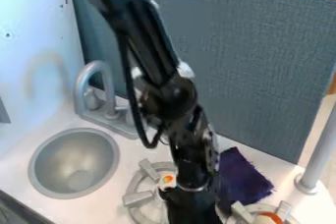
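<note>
Purple cloth (245, 175) lies nearly flat on the desk (101, 204), probably because it is limp, between one burner (137, 199) and another burner (284, 210), beside the claw (191, 210), whose opening and any hold I cannot tell.
</note>
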### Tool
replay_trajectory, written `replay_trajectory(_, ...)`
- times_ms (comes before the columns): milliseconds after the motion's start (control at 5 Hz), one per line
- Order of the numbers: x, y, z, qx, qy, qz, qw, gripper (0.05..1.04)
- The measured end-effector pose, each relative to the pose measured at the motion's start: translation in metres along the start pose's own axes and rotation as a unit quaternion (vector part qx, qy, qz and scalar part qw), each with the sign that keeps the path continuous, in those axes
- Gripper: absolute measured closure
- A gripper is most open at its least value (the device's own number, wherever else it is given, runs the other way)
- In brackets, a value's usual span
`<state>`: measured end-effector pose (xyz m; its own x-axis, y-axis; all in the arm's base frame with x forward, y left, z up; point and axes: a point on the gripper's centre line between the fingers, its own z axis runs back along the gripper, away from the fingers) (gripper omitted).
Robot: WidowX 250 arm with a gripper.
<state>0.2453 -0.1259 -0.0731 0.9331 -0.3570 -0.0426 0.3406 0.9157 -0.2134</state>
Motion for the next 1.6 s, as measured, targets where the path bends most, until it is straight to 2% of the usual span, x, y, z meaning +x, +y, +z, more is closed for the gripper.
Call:
replay_trajectory(200,-0.011,0.004,0.025,0.004,-0.040,0.010,0.9991,0.264)
replay_trajectory(400,-0.030,0.025,0.041,0.041,-0.055,0.067,0.9954,0.264)
replay_trajectory(600,-0.060,0.058,0.045,0.078,-0.051,0.139,0.9860,0.264)
replay_trajectory(800,-0.076,0.092,0.054,0.094,-0.065,0.196,0.9739,0.264)
replay_trajectory(1000,-0.079,0.123,0.062,0.098,-0.079,0.224,0.9664,0.264)
replay_trajectory(1200,-0.084,0.166,0.066,0.091,-0.091,0.260,0.9571,0.264)
replay_trajectory(1400,-0.080,0.179,0.057,0.086,-0.082,0.262,0.9578,0.264)
replay_trajectory(1600,-0.074,0.182,0.044,0.068,-0.074,0.265,0.9590,0.264)
